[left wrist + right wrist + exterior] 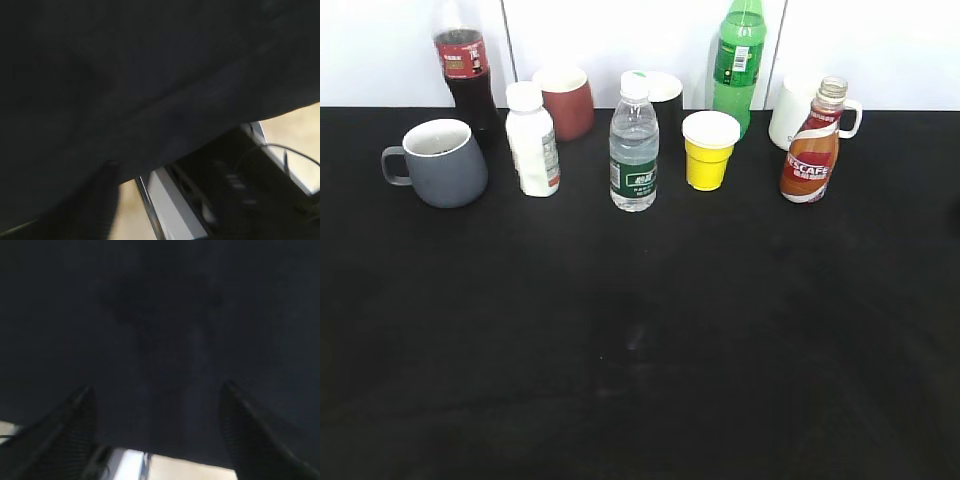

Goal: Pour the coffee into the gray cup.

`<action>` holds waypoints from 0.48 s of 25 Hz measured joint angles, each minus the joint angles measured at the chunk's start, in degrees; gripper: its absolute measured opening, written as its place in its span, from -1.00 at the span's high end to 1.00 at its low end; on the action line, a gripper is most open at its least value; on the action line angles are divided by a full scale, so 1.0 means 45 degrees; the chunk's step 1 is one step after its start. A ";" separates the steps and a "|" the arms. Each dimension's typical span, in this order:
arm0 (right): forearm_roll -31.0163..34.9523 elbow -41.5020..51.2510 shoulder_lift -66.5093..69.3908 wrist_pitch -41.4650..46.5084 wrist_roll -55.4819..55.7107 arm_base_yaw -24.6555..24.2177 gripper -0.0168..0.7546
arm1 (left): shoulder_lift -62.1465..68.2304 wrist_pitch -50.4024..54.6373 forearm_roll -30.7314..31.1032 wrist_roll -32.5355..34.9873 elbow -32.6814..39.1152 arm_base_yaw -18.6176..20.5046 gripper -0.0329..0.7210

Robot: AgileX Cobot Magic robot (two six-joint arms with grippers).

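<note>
The coffee (811, 146) is a small curvy bottle with a red-orange NESCAFE label, standing upright at the back right of the black table (640, 330). The gray cup (442, 162) stands upright at the back left, handle to the left. Neither gripper shows in the exterior view. In the right wrist view my right gripper (157, 397) is open and empty, its two dark fingers spread over the black cloth near the table's edge. In the left wrist view I see two dark fingers (97, 200) over the cloth edge; their jaws are open. Neither wrist view shows the bottle or cup.
Along the back stand a cola bottle (465, 75), a white bottle (532, 140), a dark red cup (565, 100), a water bottle (633, 150), a yellow cup (709, 150), a green bottle (739, 60) and a white mug (795, 115).
</note>
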 joint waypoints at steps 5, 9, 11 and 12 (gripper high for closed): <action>0.0129 0.0163 -0.5718 0.0884 0.0301 0.0000 -0.51 | -0.5760 0.0616 0.1484 -0.0152 0.0041 0.0000 -0.50; 0.0129 0.2450 -0.9030 0.1043 0.0431 0.0000 -0.51 | -0.8864 0.0645 0.2611 -0.0459 0.0070 0.0000 -0.49; -0.0073 0.4432 -1.0923 0.1345 0.0430 0.0000 -0.51 | -0.9414 0.0629 0.2987 -0.0468 0.0529 0.0000 -0.49; -0.0315 0.5200 -1.1458 0.1379 0.0430 0.0000 -0.51 | -0.9550 0.0643 0.3012 -0.0468 0.1524 0.0000 -0.49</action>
